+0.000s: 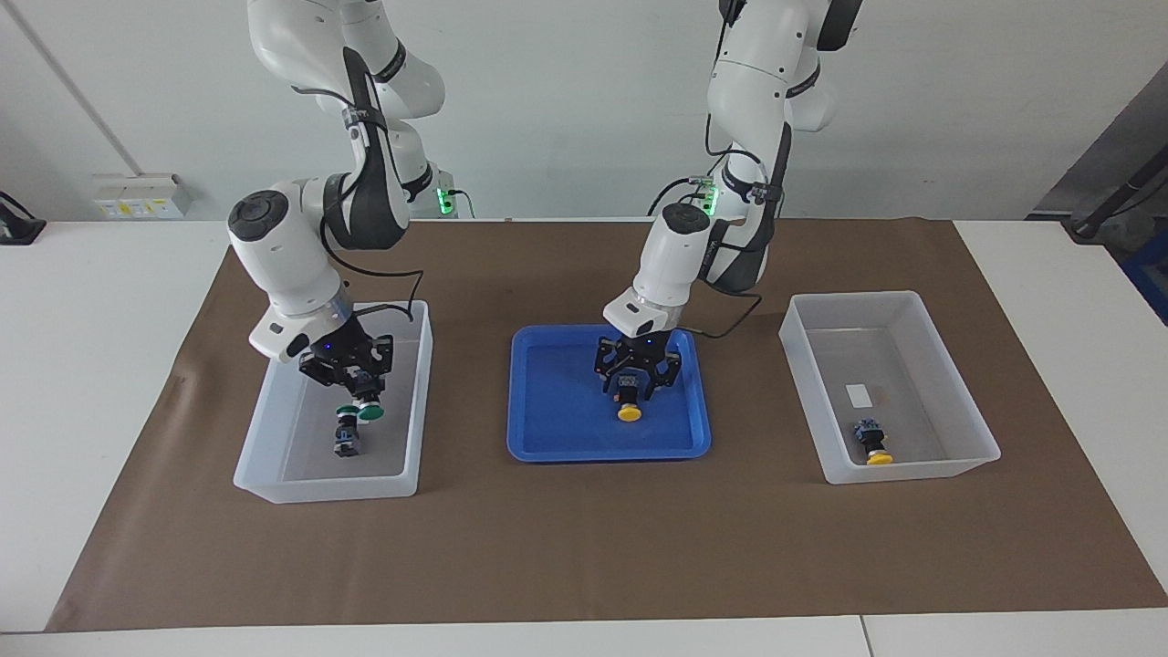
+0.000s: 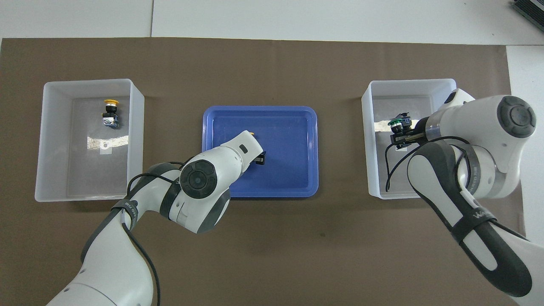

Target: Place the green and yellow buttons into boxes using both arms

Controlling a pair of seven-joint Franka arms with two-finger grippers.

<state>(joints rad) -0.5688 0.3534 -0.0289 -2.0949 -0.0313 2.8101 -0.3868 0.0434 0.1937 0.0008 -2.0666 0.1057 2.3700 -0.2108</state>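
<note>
– Where are your tools?

– Clock read from the overhead view, tray (image 1: 547, 438) at the centre. My right tool (image 1: 358, 388) is down in the three o'clock box (image 1: 265, 456), clamped on a green button (image 1: 370, 412), cap toward twelve o'clock. The second green button (image 1: 346, 440) lies on the box floor just beside it.

– And the left?

– My left tool (image 1: 637, 381) is low in the tray, one finger on each side of the yellow button's (image 1: 629, 406) body. I cannot tell whether it grips.

– The last one?

– The other yellow button (image 1: 874, 445) lies in the nine o'clock box (image 1: 912, 470).
</note>
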